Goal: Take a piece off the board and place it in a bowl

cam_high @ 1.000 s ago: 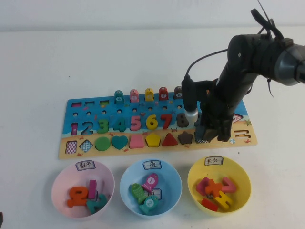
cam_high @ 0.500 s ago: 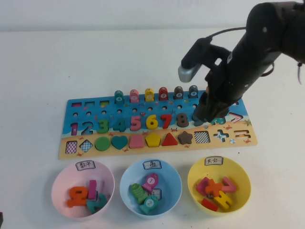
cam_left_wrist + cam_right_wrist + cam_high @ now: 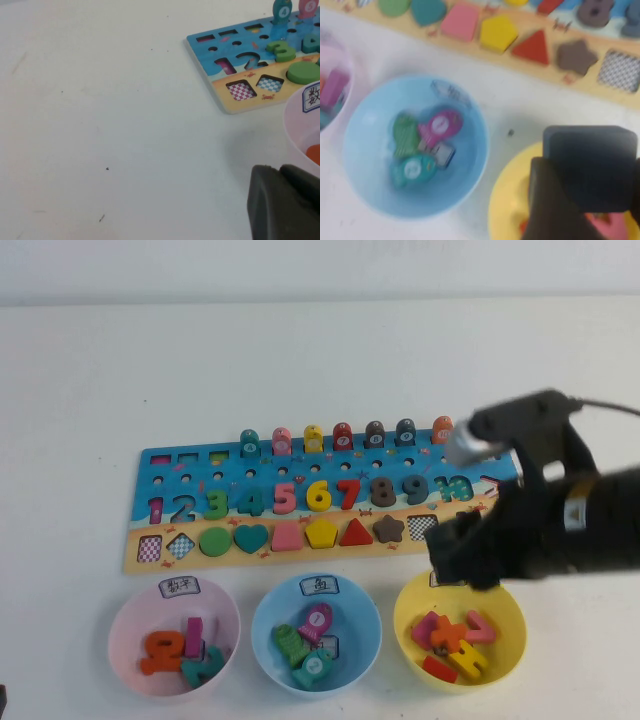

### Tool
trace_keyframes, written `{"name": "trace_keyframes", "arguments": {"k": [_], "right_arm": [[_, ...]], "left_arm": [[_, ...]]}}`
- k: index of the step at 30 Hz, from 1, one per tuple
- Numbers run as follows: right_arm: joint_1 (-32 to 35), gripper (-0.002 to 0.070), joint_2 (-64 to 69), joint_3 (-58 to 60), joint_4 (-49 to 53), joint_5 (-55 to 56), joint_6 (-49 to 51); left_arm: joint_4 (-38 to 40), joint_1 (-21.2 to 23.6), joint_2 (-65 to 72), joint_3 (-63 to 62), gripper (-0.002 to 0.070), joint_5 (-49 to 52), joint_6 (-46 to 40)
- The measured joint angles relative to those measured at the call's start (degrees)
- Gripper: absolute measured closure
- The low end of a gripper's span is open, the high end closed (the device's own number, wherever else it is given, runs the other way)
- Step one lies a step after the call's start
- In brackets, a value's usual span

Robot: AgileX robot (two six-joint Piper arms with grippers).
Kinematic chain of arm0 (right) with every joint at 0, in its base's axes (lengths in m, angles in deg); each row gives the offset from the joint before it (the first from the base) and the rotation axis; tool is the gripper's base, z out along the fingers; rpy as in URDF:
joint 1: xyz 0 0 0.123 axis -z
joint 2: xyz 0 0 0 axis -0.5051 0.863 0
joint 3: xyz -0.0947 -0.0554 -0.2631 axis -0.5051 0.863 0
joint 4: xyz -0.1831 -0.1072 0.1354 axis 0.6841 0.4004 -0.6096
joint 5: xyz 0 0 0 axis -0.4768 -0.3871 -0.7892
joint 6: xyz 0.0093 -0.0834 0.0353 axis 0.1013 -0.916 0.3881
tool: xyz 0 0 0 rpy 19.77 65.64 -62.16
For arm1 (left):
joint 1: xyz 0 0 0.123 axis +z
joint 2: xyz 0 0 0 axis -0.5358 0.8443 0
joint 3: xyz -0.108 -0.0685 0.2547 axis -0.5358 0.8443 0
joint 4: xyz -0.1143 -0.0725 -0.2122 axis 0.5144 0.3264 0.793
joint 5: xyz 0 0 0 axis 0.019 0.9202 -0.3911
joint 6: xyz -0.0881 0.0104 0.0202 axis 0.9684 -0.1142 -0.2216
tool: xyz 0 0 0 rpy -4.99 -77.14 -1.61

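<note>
The right gripper [image 3: 587, 172] clamps the piece [image 3: 590, 165] over the yellow bowl's [image 3: 505, 635] far rim, so an early release could bounce it onto the table beside the board [image 3: 150, 465]; the left gripper [image 3: 285, 205], parked, cannot be judged.

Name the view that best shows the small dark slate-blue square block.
Right wrist view: the dark slate-blue square block fills the right gripper above the yellow bowl. High view hides it behind the arm; left wrist view misses it.

The dark slate-grey square piece [image 3: 590, 167] hangs flat above the yellow bowl's [image 3: 409, 625] rim. Behind lies the long blue-and-tan board [image 3: 300, 465], one checkered socket bare.
</note>
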Motion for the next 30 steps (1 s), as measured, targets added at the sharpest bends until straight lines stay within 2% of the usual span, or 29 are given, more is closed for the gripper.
{"name": "trace_keyframes", "arguments": {"k": [8, 24, 30], "right_arm": [[-4.0, 0.0391, -2.9, 11.7, -0.1, 4.1, 1.2], [-4.1, 0.0389, 4.1, 12.7, -0.2, 2.8, 1.3], [-4.1, 0.0286, 4.1, 12.7, -0.3, 2.8, 1.3]], "left_arm": [[0.0, 0.0, 0.0, 0.0, 0.0678, 0.0, 0.0], [0.0, 0.0, 0.0, 0.0, 0.0678, 0.0, 0.0], [0.0, 0.0, 0.0, 0.0, 0.0678, 0.0, 0.0]]}}
